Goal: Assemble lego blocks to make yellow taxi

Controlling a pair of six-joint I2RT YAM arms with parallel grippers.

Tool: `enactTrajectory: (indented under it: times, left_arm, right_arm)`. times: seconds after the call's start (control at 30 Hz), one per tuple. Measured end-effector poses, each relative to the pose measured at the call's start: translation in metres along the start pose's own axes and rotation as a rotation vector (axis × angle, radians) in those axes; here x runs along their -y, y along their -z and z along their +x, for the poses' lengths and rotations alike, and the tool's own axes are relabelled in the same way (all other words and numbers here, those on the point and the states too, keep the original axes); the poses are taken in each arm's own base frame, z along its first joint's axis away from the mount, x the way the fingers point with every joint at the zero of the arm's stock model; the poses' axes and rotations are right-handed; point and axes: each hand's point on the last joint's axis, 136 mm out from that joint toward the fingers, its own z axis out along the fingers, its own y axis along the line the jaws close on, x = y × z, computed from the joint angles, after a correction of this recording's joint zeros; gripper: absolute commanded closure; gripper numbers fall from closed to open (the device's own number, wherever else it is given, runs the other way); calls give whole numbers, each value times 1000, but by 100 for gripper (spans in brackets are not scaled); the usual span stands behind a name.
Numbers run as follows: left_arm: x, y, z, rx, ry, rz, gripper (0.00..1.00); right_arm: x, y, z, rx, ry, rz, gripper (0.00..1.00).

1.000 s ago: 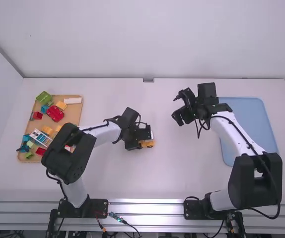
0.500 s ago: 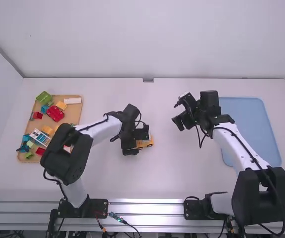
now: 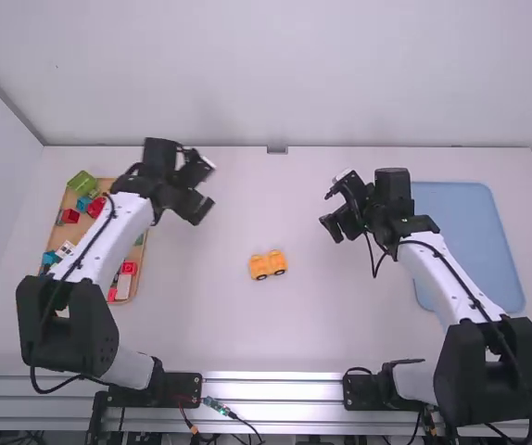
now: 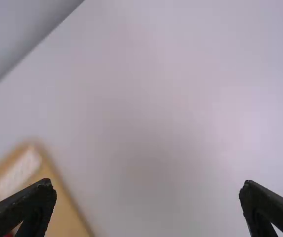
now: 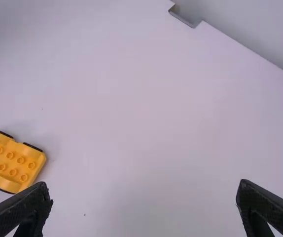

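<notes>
A yellow wheeled block base [image 3: 268, 265] rests alone on the middle of the table; in the right wrist view the yellow base [image 5: 13, 162] shows its studs facing up. My left gripper [image 3: 207, 187] is over the table just right of the parts tray. Its fingers stand wide apart in the left wrist view, where the left gripper [image 4: 147, 207] holds nothing. Up and to the right of the base is my right gripper [image 3: 327, 211]; in its wrist view the right gripper [image 5: 144, 207] is open with nothing between its fingers.
At the left, a tan tray [image 3: 143, 250] holds loose blocks, among them a green one [image 3: 83, 184] and several red ones, partly covered by the left arm. A blue tray [image 3: 465, 232] lies at the right, beside the right arm.
My left gripper has left the yellow base and swung up and left toward the tray, uncovering the base. My right arm has shifted only slightly.
</notes>
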Motion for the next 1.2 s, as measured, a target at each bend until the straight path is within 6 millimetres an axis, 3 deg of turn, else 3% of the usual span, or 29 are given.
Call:
enactTrajectory:
  times: [0.03, 0.17, 0.27, 0.43, 0.53, 0.8, 1.0, 1.2]
  left_arm:
    - [-24, 2, 17, -28, 141, -39, 1]
    - [-83, 14, 76, -107, 589, -151, 1]
    - [-115, 20, 115, -113, 852, -236, 1]
    - [-143, 16, 157, -51, 1132, -340, 1]
    - [-144, 7, 167, -6, 1238, -346, 1]
    - [-118, -7, 154, 12, 1242, -205, 1]
    - [-112, -4, 178, -82, 1366, -280, 1]
    - [-115, -4, 182, -112, 1381, -303, 1]
  right_arm:
    - [-1, 0, -1, 4, 5, 0, 1]
    - [-7, -2, -7, 16, 23, -10, 1]
    - [-11, -4, -12, 29, 41, -15, 1]
    - [-10, -4, -13, 35, 42, -13, 1]
    - [-10, -4, -14, 37, 43, -13, 1]
    - [-9, -4, -15, 43, 49, -9, 1]
    - [-7, -3, -14, 40, 43, -5, 1]
    - [-2, -2, -12, 38, 35, 5, 1]
